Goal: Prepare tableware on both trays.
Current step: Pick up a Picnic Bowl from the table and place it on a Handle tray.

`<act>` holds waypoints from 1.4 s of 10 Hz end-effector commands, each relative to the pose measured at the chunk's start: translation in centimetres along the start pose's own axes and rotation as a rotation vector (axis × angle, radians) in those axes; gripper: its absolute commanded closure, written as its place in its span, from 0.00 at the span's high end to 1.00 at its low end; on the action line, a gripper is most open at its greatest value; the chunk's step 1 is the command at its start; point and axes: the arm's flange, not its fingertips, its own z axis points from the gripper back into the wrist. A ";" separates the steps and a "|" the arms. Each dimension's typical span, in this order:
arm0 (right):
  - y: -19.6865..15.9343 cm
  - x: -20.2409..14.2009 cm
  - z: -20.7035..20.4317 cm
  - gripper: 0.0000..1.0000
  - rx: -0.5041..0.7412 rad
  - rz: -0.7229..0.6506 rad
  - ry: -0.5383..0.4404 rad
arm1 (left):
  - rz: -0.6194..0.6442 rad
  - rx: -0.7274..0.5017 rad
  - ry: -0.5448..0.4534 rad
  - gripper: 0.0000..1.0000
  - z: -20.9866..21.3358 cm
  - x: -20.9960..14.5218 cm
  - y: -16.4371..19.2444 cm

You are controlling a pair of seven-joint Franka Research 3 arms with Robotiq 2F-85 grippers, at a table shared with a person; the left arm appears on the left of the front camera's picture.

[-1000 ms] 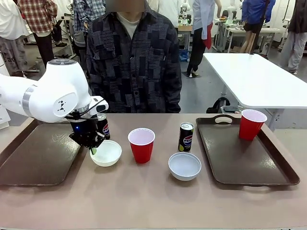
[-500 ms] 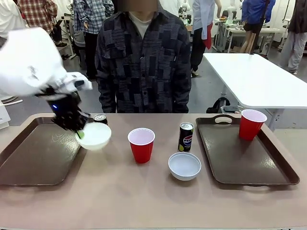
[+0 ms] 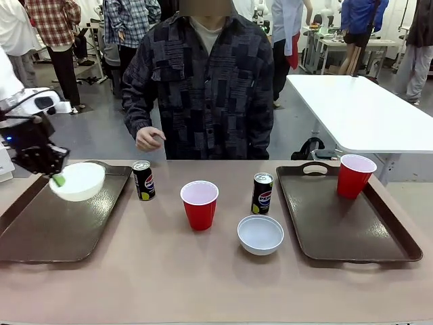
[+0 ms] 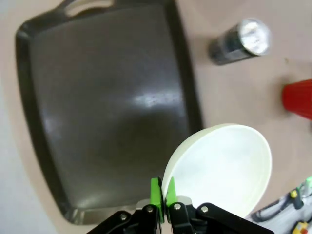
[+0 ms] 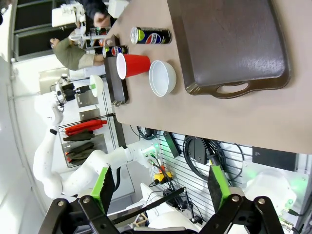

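**A:** Which step is this?

**B:** The first piece for the left tray. The left end effector [image 3: 57,179] pinches the rim of a small round white bowl [image 3: 80,181] between its green pads [image 4: 155,192]. It holds the bowl over the large dark brown rectangular plastic tray [image 3: 40,233] at 9 o'clock on the bench [image 3: 203,284], toward that tray's 12 o'clock end. I judge the bowl to be clear of the tray floor, though I can't be sure.

**A:** And the other arm?

**B:** The right end effector [image 5: 161,190] is spread wide and empty, well back from the things. The matching tray [image 3: 338,233] at 3 o'clock carries one red plastic cup with a white inside [image 3: 354,175] at its 12 o'clock end.

**A:** What is left on the bare bench?

**B:** The second red cup [image 3: 199,204] stands at the centre. A slim black Pepsi can [image 3: 143,180] is at its 10 o'clock, just beside the left tray's rim. The other can [image 3: 262,193] is at its 2 o'clock and the second white bowl [image 3: 260,234] at its 4 o'clock. The person's hand [image 3: 149,139] hangs at 11 o'clock, touching nothing.

**A:** What does the next move need?

**B:** The bowl should come down level until its base rests on the tray. Then the pads part and the arm lifts straight up, so the rim isn't dragged. The spot should leave room for a cup and a can.
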 end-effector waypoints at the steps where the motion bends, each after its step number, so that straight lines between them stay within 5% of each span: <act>1: -0.1 0.1 0.1 1.00 0.018 0.012 -0.001 | -0.010 0.047 0.014 0.00 -0.3 0.0 3.2; 3: -0.1 0.1 0.1 1.00 0.018 0.012 -0.001 | 0.060 0.069 -0.015 0.00 0.3 0.3 7.0; 8: -0.1 0.1 0.1 1.00 0.018 0.012 -0.001 | 0.086 0.070 -0.030 0.04 0.4 -0.1 7.7; 14: -0.1 0.1 0.1 1.00 0.018 0.012 -0.001 | 0.206 0.064 -0.021 0.04 -6.2 2.7 10.8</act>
